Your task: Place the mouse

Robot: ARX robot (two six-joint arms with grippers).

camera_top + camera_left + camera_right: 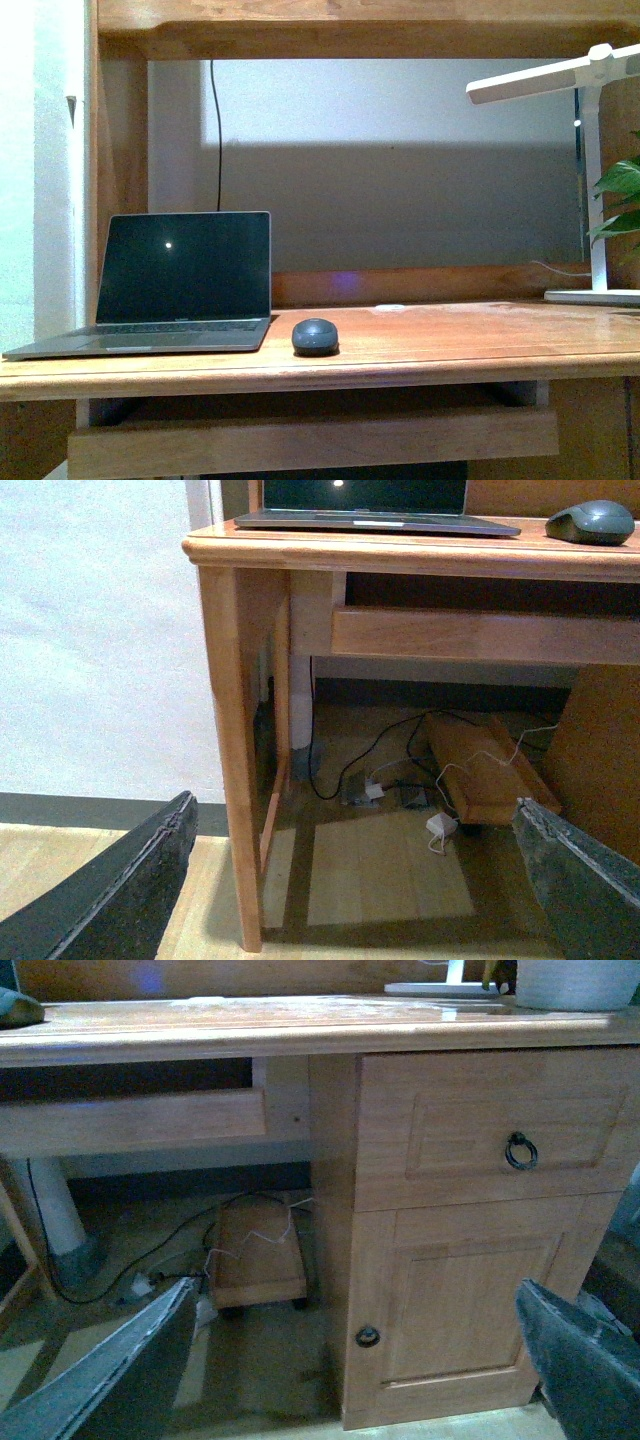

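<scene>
The mouse [315,336] is small, dark grey and domed. It sits on the wooden desk [450,345] just right of the open laptop [180,285], near the front edge. It also shows in the left wrist view [590,522] and partly in the right wrist view [15,1007]. My left gripper [360,880] is open and empty, low in front of the desk's left leg. My right gripper [360,1370] is open and empty, low in front of the desk's cabinet door. Neither arm shows in the front view.
A white desk lamp [590,180] and a plant [620,200] stand at the desk's right. A pull-out tray [310,440] hangs under the desktop. Cables and a wooden trolley [480,770] lie on the floor below. A drawer with a ring handle [520,1150] is on the right.
</scene>
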